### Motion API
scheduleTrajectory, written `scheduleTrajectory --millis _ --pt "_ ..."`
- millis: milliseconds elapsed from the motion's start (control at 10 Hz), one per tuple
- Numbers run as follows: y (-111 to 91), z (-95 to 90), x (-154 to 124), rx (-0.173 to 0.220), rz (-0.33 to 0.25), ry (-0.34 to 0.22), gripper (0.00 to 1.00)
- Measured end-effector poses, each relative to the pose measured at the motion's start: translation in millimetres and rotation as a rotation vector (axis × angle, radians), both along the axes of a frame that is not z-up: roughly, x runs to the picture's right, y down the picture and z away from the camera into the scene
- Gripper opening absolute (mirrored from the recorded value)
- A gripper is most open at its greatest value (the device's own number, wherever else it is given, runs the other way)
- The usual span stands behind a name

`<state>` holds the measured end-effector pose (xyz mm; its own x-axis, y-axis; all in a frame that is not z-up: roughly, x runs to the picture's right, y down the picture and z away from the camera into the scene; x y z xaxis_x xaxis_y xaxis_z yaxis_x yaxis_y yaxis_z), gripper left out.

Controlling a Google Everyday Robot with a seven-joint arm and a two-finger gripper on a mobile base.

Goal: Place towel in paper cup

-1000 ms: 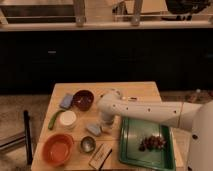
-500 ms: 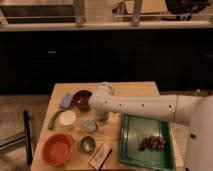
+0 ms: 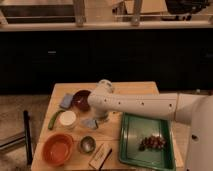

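The towel (image 3: 90, 123) is a small grey crumpled cloth held up above the wooden table (image 3: 135, 91), just right of the white paper cup (image 3: 67, 119), which stands upright. My white arm reaches in from the right across the table. My gripper (image 3: 98, 117) points down at the arm's end, right over the towel's right edge. The arm's wrist hides most of it, but it holds the towel.
A dark red bowl (image 3: 81, 99) and a blue sponge (image 3: 66, 101) lie behind the cup. A green vegetable (image 3: 53, 120) lies left of it. An orange bowl (image 3: 58, 148), a metal can (image 3: 87, 144) and a snack bar (image 3: 100, 156) sit in front. A green tray (image 3: 131, 150) holds grapes (image 3: 152, 143).
The arm's wrist has shifted slightly left and away over the table. The towel has moved with it, and the cup stays about where it was.
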<state>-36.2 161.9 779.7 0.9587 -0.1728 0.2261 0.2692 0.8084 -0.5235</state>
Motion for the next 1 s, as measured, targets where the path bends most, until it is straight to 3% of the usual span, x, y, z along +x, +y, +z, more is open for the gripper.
scheduleTrajectory --millis 500,800,1000 --pt "-24.8 -20.9 -20.7 0.041 -0.056 -0.05 0.0" --pt "-41.3 -43.1 -46.7 0.061 -0.12 -0.151 0.0" --pt "-47.1 -55.2 -71.6 0.065 -0.193 -0.242 0.0"
